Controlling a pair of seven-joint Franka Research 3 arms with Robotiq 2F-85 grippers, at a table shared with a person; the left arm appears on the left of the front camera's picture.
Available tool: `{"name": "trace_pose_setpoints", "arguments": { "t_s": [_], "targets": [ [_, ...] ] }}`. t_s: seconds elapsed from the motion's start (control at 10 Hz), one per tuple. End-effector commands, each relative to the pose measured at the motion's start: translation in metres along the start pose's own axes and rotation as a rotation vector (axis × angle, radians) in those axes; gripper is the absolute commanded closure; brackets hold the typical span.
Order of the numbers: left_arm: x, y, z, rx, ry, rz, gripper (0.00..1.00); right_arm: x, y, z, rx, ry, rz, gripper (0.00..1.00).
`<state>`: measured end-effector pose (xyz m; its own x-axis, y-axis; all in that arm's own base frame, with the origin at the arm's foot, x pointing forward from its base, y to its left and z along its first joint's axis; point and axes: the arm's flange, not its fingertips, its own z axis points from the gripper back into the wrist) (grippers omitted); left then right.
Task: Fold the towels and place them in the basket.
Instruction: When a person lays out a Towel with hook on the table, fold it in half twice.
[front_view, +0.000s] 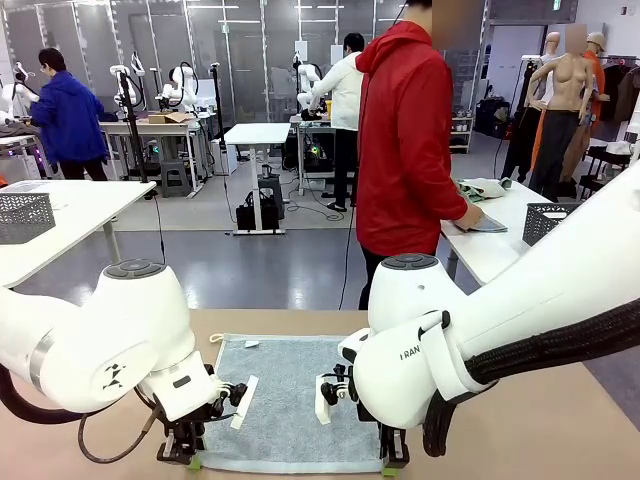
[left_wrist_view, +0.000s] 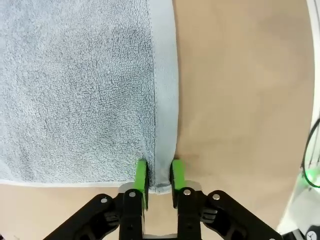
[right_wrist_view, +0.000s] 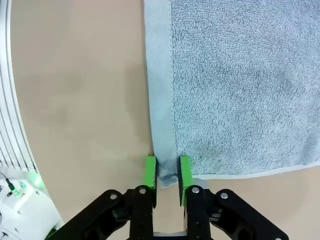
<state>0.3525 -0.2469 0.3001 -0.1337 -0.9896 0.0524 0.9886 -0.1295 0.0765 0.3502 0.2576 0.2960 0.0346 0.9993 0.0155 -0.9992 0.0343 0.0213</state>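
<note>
A pale blue-grey towel (front_view: 285, 400) lies spread flat on the tan table, with a small white loop (front_view: 215, 338) at its far left corner. My left gripper (front_view: 190, 458) is at the towel's near left corner. In the left wrist view the left gripper (left_wrist_view: 159, 176) is shut on the hem of the towel (left_wrist_view: 75, 90), green pads on either side of it. My right gripper (front_view: 392, 462) is at the near right corner. In the right wrist view the right gripper (right_wrist_view: 167, 172) pinches the hem of the towel (right_wrist_view: 240, 85) the same way. Dark grey mesh baskets (front_view: 548, 220) (front_view: 22, 216) stand on other tables.
Bare tan table (front_view: 520, 430) lies on both sides of the towel. A person in a red jacket (front_view: 410, 140) stands beyond the far edge, handling a cloth (front_view: 485, 188) on the white table to the right.
</note>
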Motion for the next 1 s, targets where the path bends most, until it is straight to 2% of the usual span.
{"name": "trace_pose_setpoints", "arguments": {
  "t_s": [0.0, 0.2, 0.6, 0.7, 0.9],
  "targets": [
    [-0.007, -0.017, -0.003, 0.019, 0.041, 0.015, 0.86, 0.0, 0.005, -0.003, -0.025, 0.022, -0.019, 0.92],
    [-0.006, -0.016, -0.002, 0.001, 0.045, 0.014, 1.0, 0.0, 0.004, -0.002, -0.016, 0.02, -0.021, 1.0],
    [-0.007, -0.018, -0.004, -0.019, 0.042, -0.015, 1.0, 0.001, 0.005, -0.003, -0.015, 0.025, -0.01, 1.0],
    [0.0, 0.0, 0.0, -0.001, 0.003, 0.007, 1.0, 0.003, 0.006, -0.004, -0.003, 0.029, -0.001, 1.0],
    [0.0, 0.0, 0.0, -0.001, 0.003, 0.007, 1.0, 0.001, 0.0, 0.0, -0.001, 0.0, 0.002, 1.0]
  ]
}}
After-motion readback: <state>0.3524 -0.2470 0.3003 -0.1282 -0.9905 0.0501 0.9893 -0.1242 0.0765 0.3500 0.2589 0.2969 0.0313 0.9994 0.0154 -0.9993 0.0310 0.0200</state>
